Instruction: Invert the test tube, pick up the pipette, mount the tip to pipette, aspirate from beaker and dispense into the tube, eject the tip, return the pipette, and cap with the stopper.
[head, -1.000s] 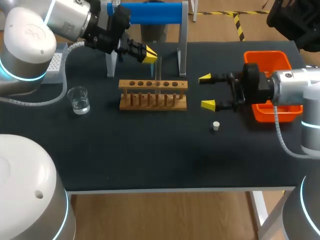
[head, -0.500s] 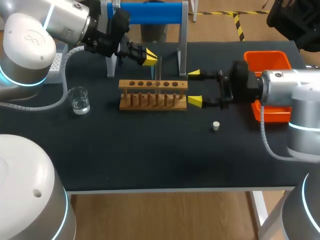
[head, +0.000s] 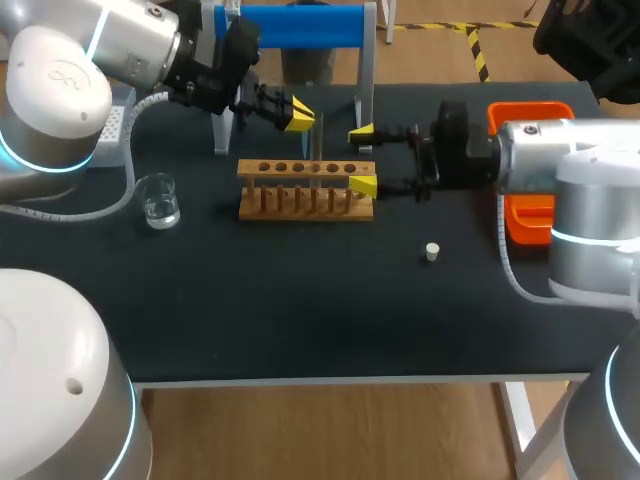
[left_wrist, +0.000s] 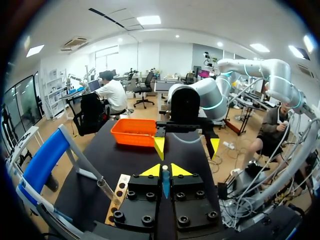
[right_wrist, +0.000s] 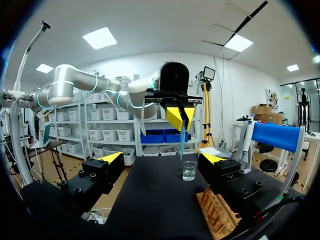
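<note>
**Two grippers, one pipette tip: little room above the rack**

Two arms meet over the middle of the table. The left gripper (head: 297, 108) has its yellow tips pressed together on the upper end of the blue pipette tip. The pipette tip hangs upright from them, above the wooden rack (head: 300, 205) towards its far side. The right gripper (head: 362, 158) comes in from the right with its fingers spread wide and nothing between them. Its tips are just right of the pipette tip and do not touch it.

The nearest hazard looks like the rack itself. The right gripper's near finger lies over the rack's right end, and any drop in height could knock or drag the rack. Its far finger is close to the right post of the blue pipette stand (head: 366, 70), so a drift to the far side risks a scrape there.

The handover carries the greater risk. If the right fingers close off-centre while the left tips are clamped, the pipette tip gets bent between two rigid holds and may crack. If the left tips open before the right ones bear on both sides, the pipette tip falls onto the rack. Coming in too far to the left would bring the two sets of tips together. The stopper (head: 432, 252) lies near and right, and the beaker (head: 158, 200) far left, both well apart from all this.
</note>
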